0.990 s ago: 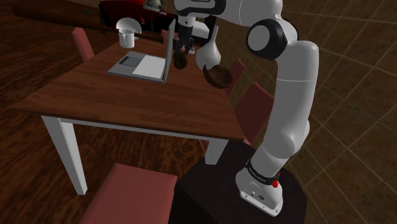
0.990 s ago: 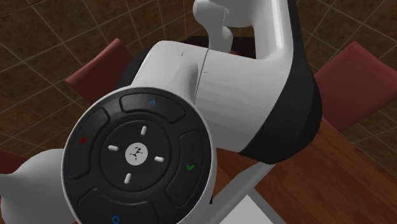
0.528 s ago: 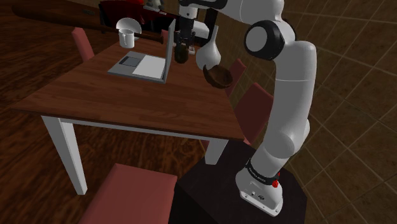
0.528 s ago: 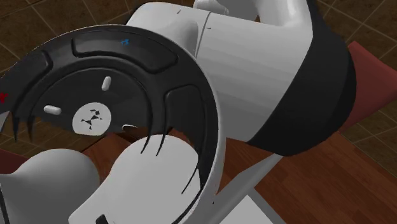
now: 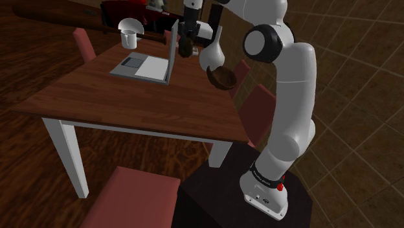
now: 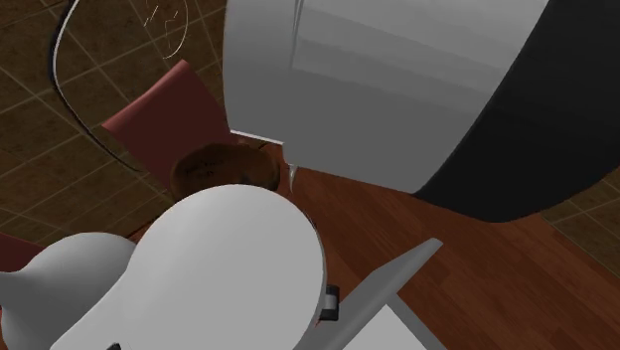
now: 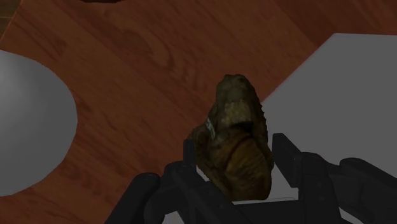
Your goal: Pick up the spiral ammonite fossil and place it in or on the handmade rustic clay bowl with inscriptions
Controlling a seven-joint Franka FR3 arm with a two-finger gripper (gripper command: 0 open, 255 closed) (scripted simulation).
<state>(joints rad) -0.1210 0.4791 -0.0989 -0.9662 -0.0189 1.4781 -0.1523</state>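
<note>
Since a second earlier the gripper (image 7: 234, 153) had risen higher over the table (image 5: 116, 97), fingers clamped on the brown fossil (image 5: 186, 50) (well clear of the wood), with the bowl (image 5: 221, 78) lower, toward the shoulder view's right.

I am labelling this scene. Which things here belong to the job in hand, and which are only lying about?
Job: spiral fossil, clasped by the gripper; brown bowl.
Lying about: open laptop, white cup, white rounded vessel, red chair.
</note>
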